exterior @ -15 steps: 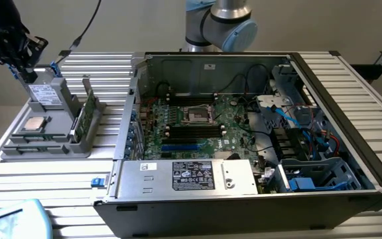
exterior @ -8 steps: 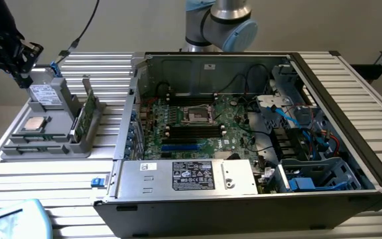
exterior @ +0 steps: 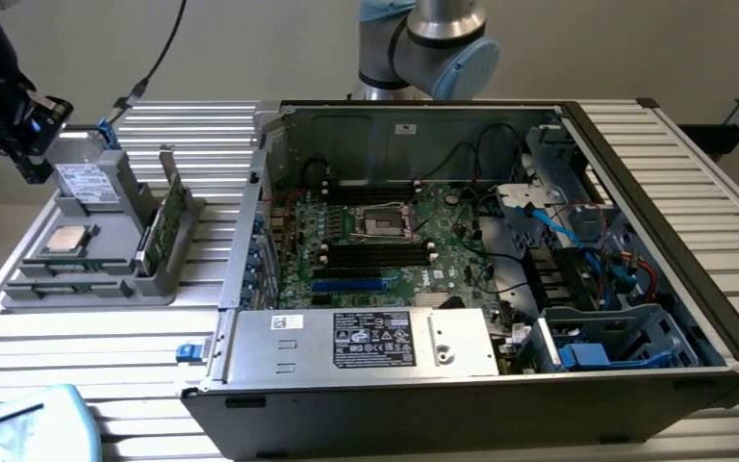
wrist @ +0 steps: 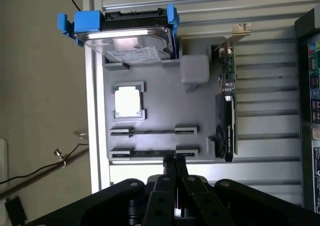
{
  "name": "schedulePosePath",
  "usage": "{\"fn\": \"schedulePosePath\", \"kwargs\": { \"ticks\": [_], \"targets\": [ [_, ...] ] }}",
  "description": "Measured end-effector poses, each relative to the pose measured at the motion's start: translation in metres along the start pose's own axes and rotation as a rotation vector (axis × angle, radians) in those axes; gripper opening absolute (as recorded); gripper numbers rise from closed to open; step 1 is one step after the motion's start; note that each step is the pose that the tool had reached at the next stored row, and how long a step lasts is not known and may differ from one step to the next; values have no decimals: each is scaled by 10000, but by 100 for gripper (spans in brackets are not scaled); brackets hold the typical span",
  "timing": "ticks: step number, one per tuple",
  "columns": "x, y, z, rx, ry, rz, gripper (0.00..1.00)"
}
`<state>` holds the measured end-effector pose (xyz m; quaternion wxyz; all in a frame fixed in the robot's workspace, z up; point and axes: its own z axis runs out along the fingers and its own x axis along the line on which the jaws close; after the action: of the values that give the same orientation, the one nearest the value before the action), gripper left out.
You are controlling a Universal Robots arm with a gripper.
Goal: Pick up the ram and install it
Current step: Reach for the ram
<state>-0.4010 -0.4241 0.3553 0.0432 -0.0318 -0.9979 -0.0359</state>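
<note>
One robot arm [exterior: 423, 43] stands at twelve o'clock in the exterior view, behind one open computer case [exterior: 498, 404] on the slatted bench [exterior: 100, 371]. Its claw [wrist: 175, 160] hangs at ten o'clock over one grey parts tray [wrist: 165, 106], fingertips pressed together and gripping nothing.

The tray carries one drive [wrist: 132, 41] in blue brackets, one square silver processor [wrist: 129, 100], one graphics card [wrist: 227, 121] standing on edge, and two narrow slots. The ram [wrist: 152, 153] sits edge-up in the slot nearest the claw, just beyond the fingertips and not touched. The second slot [wrist: 152, 131] shows only a thin strip, and whether that is another stick cannot be told.

Inside the case, one processor socket [exterior: 383, 223] lies on the green motherboard, with black memory slots at its twelve and six o'clock. One silver power supply [exterior: 357, 342] at six o'clock bears a black label and a small white one. The drive carries one white label. None of the writing is legible.
</note>
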Motion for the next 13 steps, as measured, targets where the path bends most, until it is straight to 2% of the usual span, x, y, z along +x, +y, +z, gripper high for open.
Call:
{"fn": "schedulePosePath", "kwargs": {
  "ticks": [9, 13],
  "targets": [
    [112, -113, 92, 10, 108, -34, 10],
    [119, -116, 101, 10, 115, -36, 10]
  ]
}}
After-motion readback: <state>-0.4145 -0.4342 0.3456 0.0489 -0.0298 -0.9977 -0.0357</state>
